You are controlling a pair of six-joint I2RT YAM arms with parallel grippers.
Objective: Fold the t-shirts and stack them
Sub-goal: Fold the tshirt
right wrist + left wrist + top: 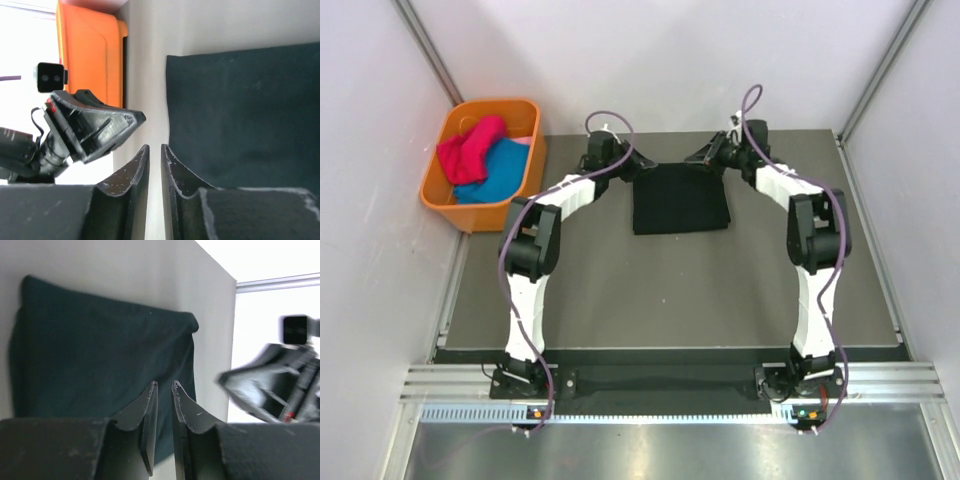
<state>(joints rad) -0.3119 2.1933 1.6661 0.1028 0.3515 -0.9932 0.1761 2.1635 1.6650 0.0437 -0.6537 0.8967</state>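
Left tool [165, 386] and right tool [155, 148] gape narrowly, empty, in wrist views; only overhead shows the pink t-shirt [470, 148].

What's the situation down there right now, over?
Left pincer and right pincer barely open, empty. Black t-shirt folded on table between them. Pink shirt, teal shirt in orange basket. Nothing blocking.

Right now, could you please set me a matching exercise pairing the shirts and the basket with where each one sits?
1. black t-shirt
2. pink t-shirt
3. teal t-shirt
4. orange basket

A. beside the table's far left corner
B. uppermost in the basket
C. folded flat on the table
D. in the basket, partly under the pink one

Pairs: 1-C, 2-B, 3-D, 4-A.
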